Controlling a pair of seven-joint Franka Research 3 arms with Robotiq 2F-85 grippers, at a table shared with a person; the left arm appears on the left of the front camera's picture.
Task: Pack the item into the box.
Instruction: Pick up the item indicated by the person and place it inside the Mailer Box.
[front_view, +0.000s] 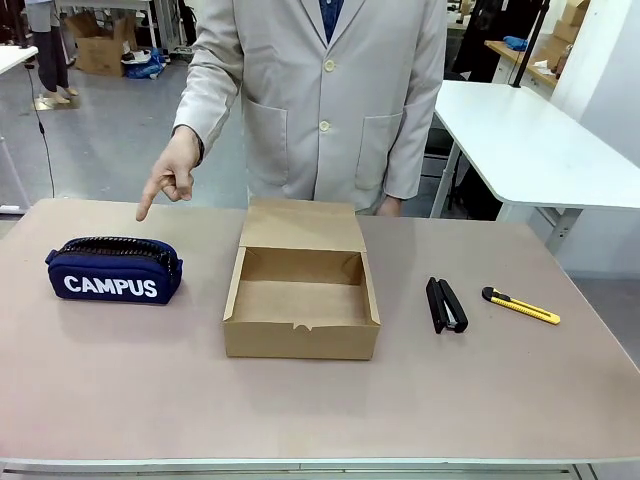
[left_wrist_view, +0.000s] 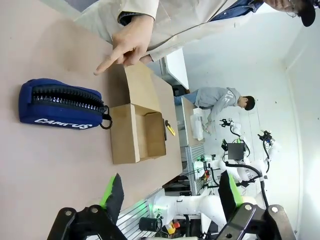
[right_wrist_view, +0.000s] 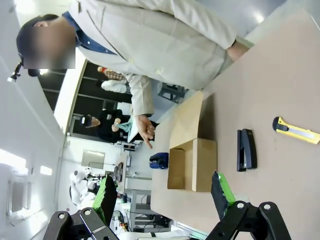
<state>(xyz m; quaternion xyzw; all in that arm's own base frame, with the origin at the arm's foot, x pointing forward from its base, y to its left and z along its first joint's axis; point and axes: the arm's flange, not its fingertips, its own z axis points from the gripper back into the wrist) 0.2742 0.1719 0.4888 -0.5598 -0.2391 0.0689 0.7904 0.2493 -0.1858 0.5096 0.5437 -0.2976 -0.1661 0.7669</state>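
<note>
Hovering with both pincers spread wide and nothing in either of them. My left pincer (left_wrist_view: 171, 176) is looking out at the pouch (left_wrist_view: 60, 105), which is sitting ahead of it and off to one finger's side, well apart from the tips, zip side up on the table (left_wrist_view: 45, 170). The box (left_wrist_view: 124, 134) is lying just past the pouch from there, lid flap (left_wrist_view: 140, 85) folded back and the inside bare. The person's hand (left_wrist_view: 127, 45) is pointing down at the pouch from beyond it.

My right pincer (right_wrist_view: 162, 176) is facing the box too, with the stapler (right_wrist_view: 246, 149) and utility knife (right_wrist_view: 295, 131) off to one side of its fingers.

Stuff I'm worrying about: that pouch is looking soft, so if I'm pinching just the zip edge it's probably sagging or slipping out. It's also looking nearly as wide as the box, so coming in crooked is likely snagging the rim and shoving the light carton around. And that hand is hanging close to the pouch.
</note>
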